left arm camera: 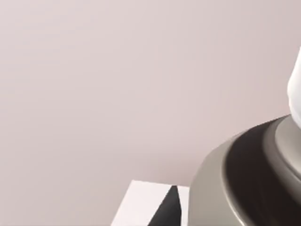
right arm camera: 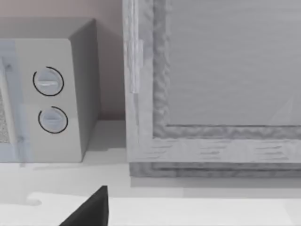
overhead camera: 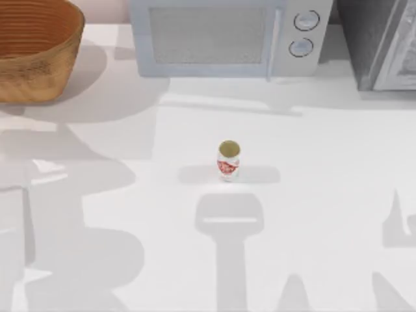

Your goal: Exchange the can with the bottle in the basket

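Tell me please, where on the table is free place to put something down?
Bare table lies on every side of the can, widest toward the near edge and the right. The far edge is crowded: basket at the left corner, microwave in the middle, a grey appliance at the right.

No readable text, brand, number or sign appears anywhere. The can (overhead camera: 228, 160), standing upright near the middle of the table (overhead camera: 325, 169), carries red markings on its white side, but they do not resolve into letters. The microwave (overhead camera: 224, 36) at the back has two round dials (right arm camera: 48, 81) with no legible numbers or symbols beside them.
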Controlling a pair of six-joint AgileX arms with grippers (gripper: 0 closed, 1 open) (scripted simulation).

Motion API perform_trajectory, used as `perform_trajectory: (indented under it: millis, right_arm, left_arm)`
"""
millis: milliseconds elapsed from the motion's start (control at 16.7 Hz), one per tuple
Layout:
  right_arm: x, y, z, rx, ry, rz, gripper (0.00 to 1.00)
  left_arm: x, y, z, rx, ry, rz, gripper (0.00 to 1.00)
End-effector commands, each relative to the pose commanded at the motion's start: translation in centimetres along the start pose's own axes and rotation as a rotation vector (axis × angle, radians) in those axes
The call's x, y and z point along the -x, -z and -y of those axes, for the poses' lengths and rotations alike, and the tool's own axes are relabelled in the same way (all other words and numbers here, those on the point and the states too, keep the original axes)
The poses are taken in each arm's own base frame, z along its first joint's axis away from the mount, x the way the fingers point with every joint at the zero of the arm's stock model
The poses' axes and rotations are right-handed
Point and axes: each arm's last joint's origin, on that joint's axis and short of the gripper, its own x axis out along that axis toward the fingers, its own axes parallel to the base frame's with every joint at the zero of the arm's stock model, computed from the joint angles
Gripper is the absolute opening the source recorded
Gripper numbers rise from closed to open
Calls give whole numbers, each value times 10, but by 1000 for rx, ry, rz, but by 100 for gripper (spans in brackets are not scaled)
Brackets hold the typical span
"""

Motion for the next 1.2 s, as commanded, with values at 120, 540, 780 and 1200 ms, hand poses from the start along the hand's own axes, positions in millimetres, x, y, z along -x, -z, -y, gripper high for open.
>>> perform_trajectory:
  millis: [120,540,780,1200]
  right_arm:
    - [0,0,0,0,0,0,100]
    - [0,0,0,0,0,0,100]
    - [0,0,0,0,0,0,100]
    - [0,0,0,0,0,0,100]
  left_arm:
    - [-16,-32,0,-1,10,-3,0]
    - [-51,-113,50,4,167,-102,0]
    - [-57,-133,77,-1,243,-148,0]
    - [-57,-134,79,-2,246,-152,0]
